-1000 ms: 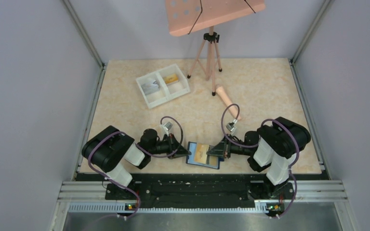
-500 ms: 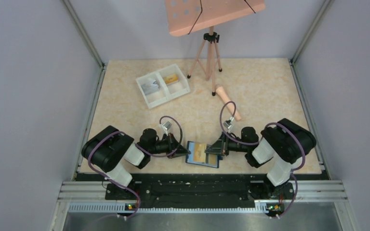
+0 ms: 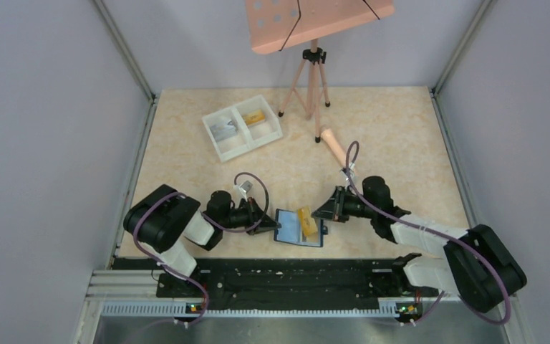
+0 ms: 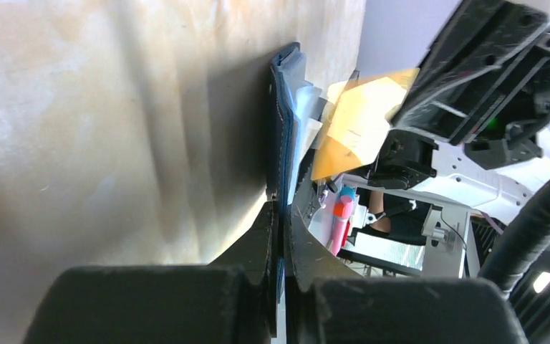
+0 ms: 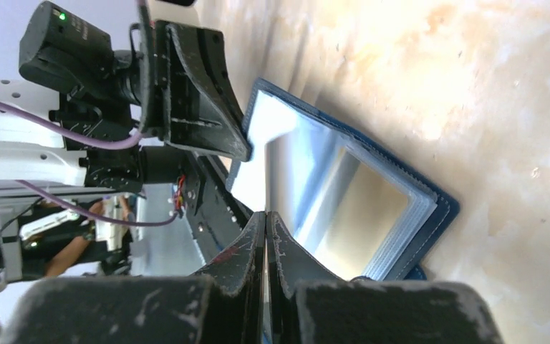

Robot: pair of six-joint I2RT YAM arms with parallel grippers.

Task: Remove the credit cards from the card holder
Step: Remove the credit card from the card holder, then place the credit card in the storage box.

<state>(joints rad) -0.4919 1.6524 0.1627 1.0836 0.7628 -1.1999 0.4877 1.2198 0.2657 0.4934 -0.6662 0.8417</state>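
Left gripper [image 3: 276, 223]: fingers pressed together on one edge of the flat blue folding card holder [image 3: 291, 228], holding that edge just above the pale marbled tabletop [image 3: 401, 129].
Right gripper [image 5: 266, 221]: fingers closed tight with only a hairline between them. It points back at the left gripper from across the holder.
In the right gripper: apparently a yellow-orange plastic card [image 3: 305, 221]. In the left wrist view the card runs right up to the right fingers, but the pinch itself is hidden, so this is said with some doubt.
Card holder: lies open between the two grippers with its pale clear slots facing up. The left fingertips are on one edge and the right fingertips are just off the opposite one.
Yellow-orange card: just ahead of the right fingertips, over the half of the holder nearer that gripper. In the left wrist view it is angled up away from the slots.
White two-compartment plastic tray [image 3: 238, 152]: well apart from both grippers, out beyond the left one toward the far side of the table.
Tray contents: a grey-silver card [image 3: 223, 130] in the compartment further to the left gripper's side, and a second yellow-orange card [image 3: 256, 118] in the other.
Pink cylinder [image 3: 335, 147]: lies on the table beyond the right gripper, near it but apart.
Pink tripod stand [image 3: 314, 79]: further out past the cylinder, well clear of both grippers.
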